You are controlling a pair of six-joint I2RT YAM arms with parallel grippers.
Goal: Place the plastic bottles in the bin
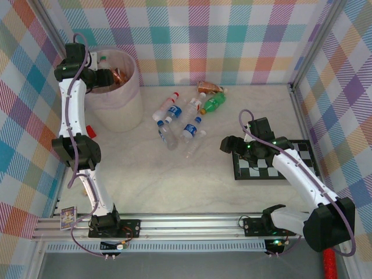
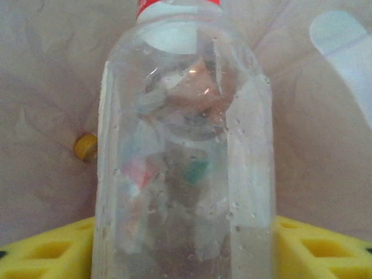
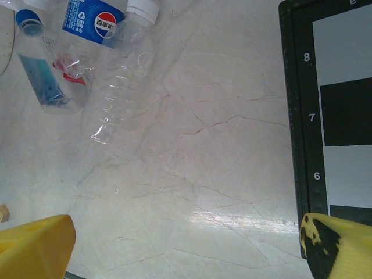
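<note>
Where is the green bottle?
In the top view, the green bottle lies toward the far side of the table, near the middle, right next to a brown-wrapped bottle.

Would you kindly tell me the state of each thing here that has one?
left gripper, around the clear bottle over the bin, grip unclear
right gripper, open, empty
bin, upright, partly filled
green bottle, lying on its side
Pepsi bottle, lying on its side

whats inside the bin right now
A clear bottle at the left gripper, a brown-wrapped bottle, a yellow cap, the pink liner. The bottom of the bin is covered by them.
</note>
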